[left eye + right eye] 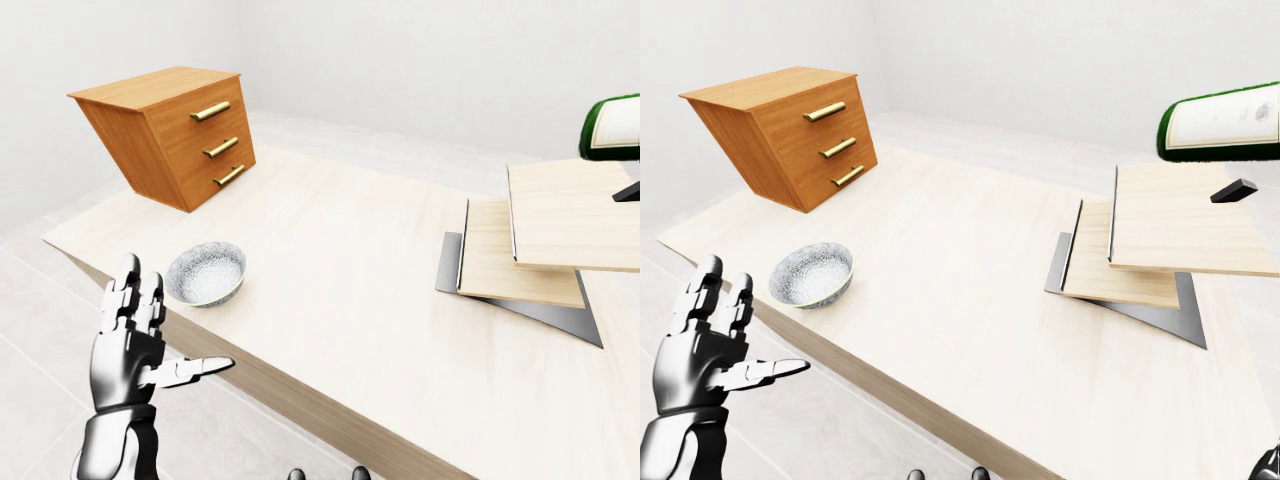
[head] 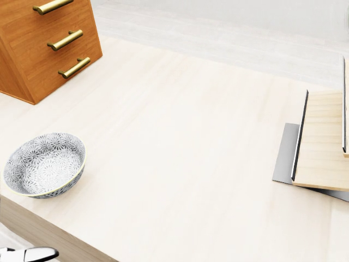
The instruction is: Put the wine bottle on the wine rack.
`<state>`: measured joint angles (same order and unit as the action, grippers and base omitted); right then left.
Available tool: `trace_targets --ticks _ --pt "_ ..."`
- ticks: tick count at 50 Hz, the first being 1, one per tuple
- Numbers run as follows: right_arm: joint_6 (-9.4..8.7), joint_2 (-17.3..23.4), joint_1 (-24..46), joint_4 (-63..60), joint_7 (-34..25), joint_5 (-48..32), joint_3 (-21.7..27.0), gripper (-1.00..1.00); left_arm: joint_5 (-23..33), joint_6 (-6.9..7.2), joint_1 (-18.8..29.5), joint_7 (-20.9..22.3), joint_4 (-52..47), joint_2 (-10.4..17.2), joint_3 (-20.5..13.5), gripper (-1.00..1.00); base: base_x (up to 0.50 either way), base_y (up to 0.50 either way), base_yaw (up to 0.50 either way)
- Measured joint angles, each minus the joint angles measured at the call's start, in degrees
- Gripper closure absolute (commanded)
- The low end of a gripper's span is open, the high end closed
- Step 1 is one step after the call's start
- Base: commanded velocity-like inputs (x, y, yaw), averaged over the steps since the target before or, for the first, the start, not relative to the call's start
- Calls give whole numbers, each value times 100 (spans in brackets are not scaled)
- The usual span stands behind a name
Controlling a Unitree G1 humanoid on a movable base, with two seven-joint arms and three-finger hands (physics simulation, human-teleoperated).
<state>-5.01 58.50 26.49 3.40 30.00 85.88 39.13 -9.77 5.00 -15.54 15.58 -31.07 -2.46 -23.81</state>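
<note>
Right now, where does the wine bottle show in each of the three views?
Left-eye view: wine bottle at the right edge, above the wine rack.
Right-eye view: upper right, lying on its side above the rack.
Head view: not in it.
Shared landmark: the patterned bowl.

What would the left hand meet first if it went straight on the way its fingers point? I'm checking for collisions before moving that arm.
The left hand is open, fingers pointing up the left-eye view, apart from the table. That line runs left of the patterned bowl; it looks free, though depth is unclear.
</note>
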Motion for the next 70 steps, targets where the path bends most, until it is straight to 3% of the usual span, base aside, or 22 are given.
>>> trace_targets --ticks 12,45,70 --pt "0 277 -162 233 -6 256 27 100 30 0 -40 10 -83 -41 39 -100 0 0 0" --pt "0 727 425 1750 -358 -285 -508 100 123 0 -97 36 -163 -95 99 -100 0 0 0" --pt "0 220 288 2079 -759 -814 -579 100 183 0 -103 18 -121 -95 154 -100 0 0 0"
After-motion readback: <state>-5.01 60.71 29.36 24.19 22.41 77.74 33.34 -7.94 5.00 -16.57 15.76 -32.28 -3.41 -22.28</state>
